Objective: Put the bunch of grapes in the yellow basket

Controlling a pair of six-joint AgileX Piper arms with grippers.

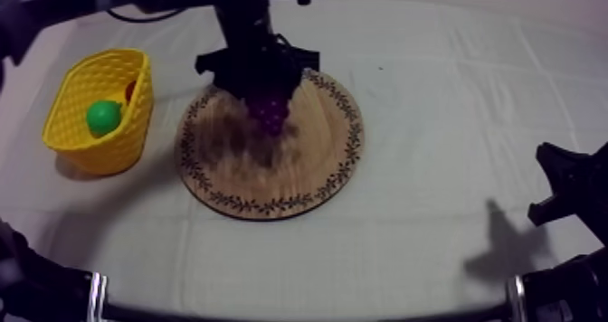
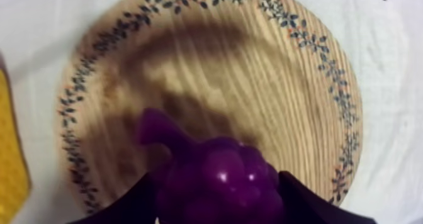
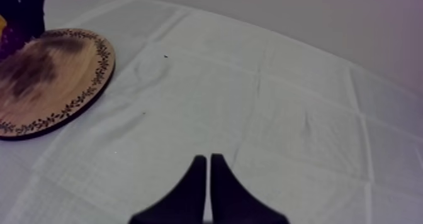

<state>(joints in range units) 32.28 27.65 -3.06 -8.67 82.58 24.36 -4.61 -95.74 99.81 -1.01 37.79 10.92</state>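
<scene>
Left jaws clamped on the bunch of grapes [image 1: 270,107], one finger each side, over the far part of the wooden board [image 1: 317,167] mid-desk. The bunch is clear of the wood. Yellow basket [image 1: 68,108] sits just beside the board toward the desk's left edge, green fruit [image 1: 104,118] inside. Right jaws together, low over bare cloth near the desk's right edge.
</scene>
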